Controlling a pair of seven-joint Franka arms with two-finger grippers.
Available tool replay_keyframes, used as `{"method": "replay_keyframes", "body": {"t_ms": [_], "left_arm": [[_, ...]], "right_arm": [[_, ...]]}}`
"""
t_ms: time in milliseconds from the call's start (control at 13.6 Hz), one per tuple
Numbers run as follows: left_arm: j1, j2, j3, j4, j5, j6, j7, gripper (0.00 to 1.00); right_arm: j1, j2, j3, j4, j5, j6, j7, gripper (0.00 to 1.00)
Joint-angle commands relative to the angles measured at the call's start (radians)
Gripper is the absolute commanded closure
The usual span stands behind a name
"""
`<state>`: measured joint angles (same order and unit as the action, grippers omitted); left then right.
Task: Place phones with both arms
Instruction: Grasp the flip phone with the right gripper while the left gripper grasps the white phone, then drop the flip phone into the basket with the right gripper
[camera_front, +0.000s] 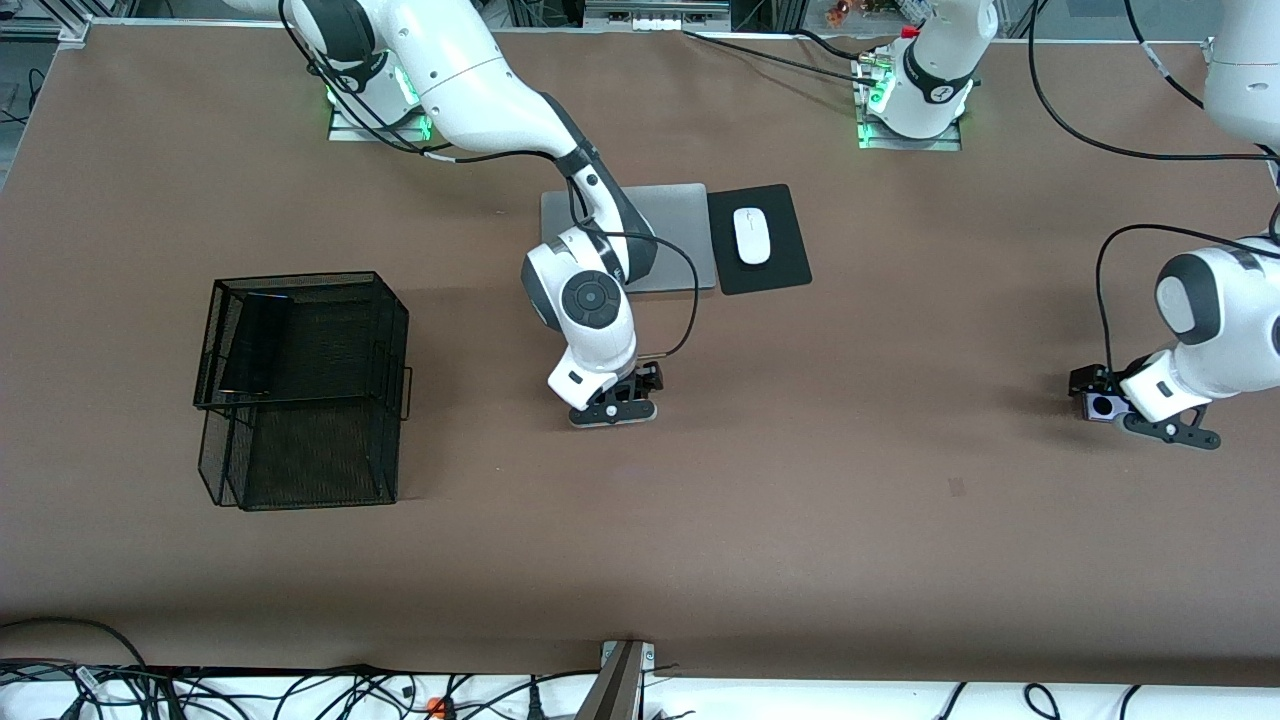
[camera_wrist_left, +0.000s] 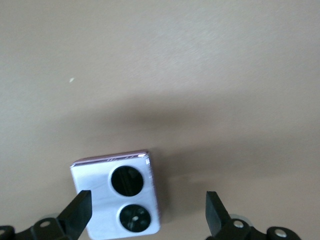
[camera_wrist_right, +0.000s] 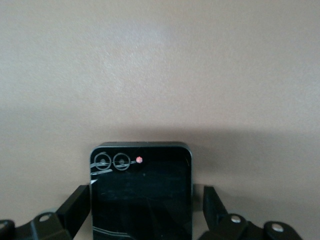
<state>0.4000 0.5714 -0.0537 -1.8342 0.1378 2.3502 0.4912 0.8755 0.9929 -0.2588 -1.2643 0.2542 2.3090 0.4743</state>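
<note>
Down low over the middle of the brown bench (camera_front: 800, 520), the right pincer (camera_front: 615, 408) sits with its two fingers wide open, one on each side of the squarish black phone (camera_wrist_right: 141, 192). This phone lies flat on the bench. The fingers (camera_wrist_right: 75, 205) stand just beside its edges, and I cannot tell if they touch it. From the front camera the phone is hidden by the pincer.

At the left arm's end of the bench, the left pincer (camera_front: 1150, 420) is also low and wide open. The lilac-white phone (camera_wrist_left: 117, 197) with two black circles lies flat under it. One finger (camera_wrist_left: 77, 212) is over the phone's edge, and the other finger stands well apart from it. It is not squeezing the phone.

A silver laptop (camera_front: 675, 230) lies closed near the arms' bases, partly hidden by the right arm. Just beside it, toward the left arm's end, is a black mouse pad (camera_front: 760, 240) with a white mouse (camera_front: 752, 236) on it.

A black wire mesh basket (camera_front: 300, 390) stands toward the right arm's end of the bench. A long slim black phone (camera_front: 262, 340) seems to lean inside it.
</note>
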Motion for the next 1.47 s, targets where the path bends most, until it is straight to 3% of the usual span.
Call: {"method": "replay_keyframes", "body": {"t_ms": [0,147,220,294,367,441,587,1028,1175,1395], "left_arm": [[0.051,-0.035,-0.017,-0.039,0.000,0.040,0.044,0.00],[0.075,-0.024,-0.018,-0.053,-0.004,0.099,0.043,0.00],[0.086,-0.016,-0.018,-0.053,-0.033,0.110,0.041,0.00],[0.086,-0.009,-0.017,-0.053,-0.081,0.126,0.041,0.00],[0.088,-0.001,-0.017,-0.054,-0.101,0.138,0.040,0.00],[0.086,0.008,-0.018,-0.054,-0.110,0.141,0.020,0.00],[0.086,0.019,-0.017,-0.054,-0.139,0.158,0.015,0.00],[0.086,0.047,-0.017,-0.051,-0.149,0.208,0.003,0.00],[0.088,0.061,-0.017,-0.047,-0.149,0.212,-0.003,0.00],[0.089,0.065,-0.017,-0.043,-0.149,0.212,-0.003,0.00]], "right_arm": [[-0.001,-0.002,0.009,-0.009,0.017,0.001,0.012,0.02],[0.006,-0.003,0.009,-0.010,0.016,-0.002,0.010,0.13],[0.011,-0.005,0.009,-0.024,0.016,-0.002,0.006,0.29],[0.010,-0.005,0.009,-0.024,0.016,0.000,0.003,0.60],[0.010,-0.008,0.009,-0.024,0.016,-0.002,0.000,0.82],[0.007,-0.016,0.006,-0.024,0.016,-0.012,0.001,0.97],[-0.007,-0.061,-0.019,-0.020,0.013,-0.089,-0.003,1.00],[-0.010,-0.307,-0.308,-0.039,0.005,-0.523,-0.165,1.00],[-0.009,-0.418,-0.381,-0.163,0.005,-0.572,-0.247,1.00],[-0.009,-0.618,-0.427,-0.430,-0.033,-0.496,-0.305,1.00]]}}
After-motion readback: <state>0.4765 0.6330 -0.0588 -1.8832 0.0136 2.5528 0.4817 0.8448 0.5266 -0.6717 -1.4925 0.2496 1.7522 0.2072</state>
